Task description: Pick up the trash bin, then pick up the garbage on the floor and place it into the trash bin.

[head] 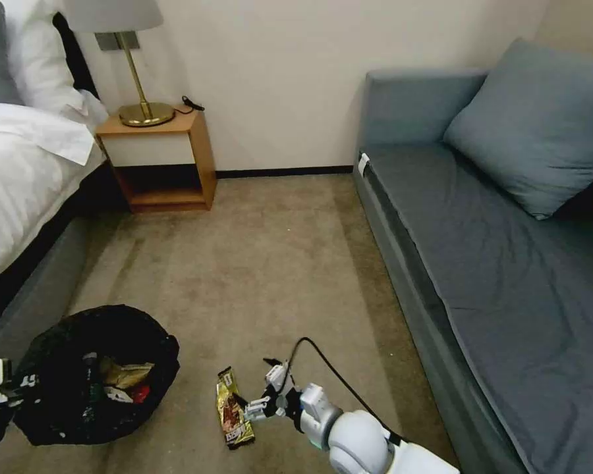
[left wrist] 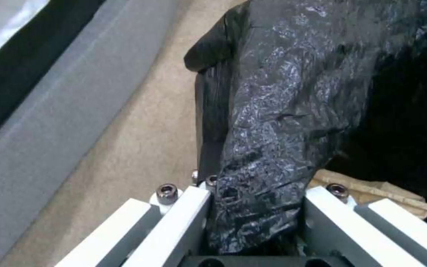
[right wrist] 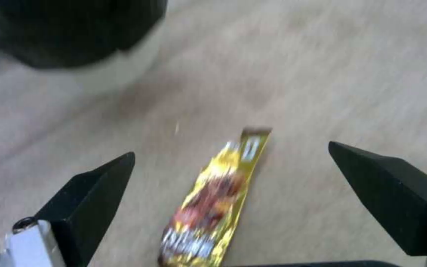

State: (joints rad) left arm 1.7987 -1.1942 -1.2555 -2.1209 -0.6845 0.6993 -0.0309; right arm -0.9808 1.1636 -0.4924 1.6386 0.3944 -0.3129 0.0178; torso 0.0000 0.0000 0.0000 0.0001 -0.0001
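At the far left of the head view, the left gripper (head: 0, 385) is seen clamped on the rim of the trash bin (head: 95, 375), the black liner pinched between its closed fingers (left wrist: 189, 207) — the pick-up of the bin is judged done. Inside the bin, a crumpled tan paper bag (head: 126, 374) and a red-white snack packet (head: 138, 393) are already lodged; a dark, bottle-like shape beside them cannot be made out with certainty. Just beside the bin, toward the middle, one item is left on the carpet (head: 257, 263): the gold-brown snack wrapper (head: 232, 408), lying flat and lengthwise. The right gripper (head: 260, 407) is poised at the wrapper's edge, its black fingers (right wrist: 95, 193) spread wide with the wrapper between them, nothing yet grasped. So the last item is judged to remain.

As for room, the bin is hemmed on its left by the grey bed base (left wrist: 50, 122), while open carpet lies between bin and wrapper. Further right, the blue-grey sofa (head: 507, 276) stands well apart from the working arm.
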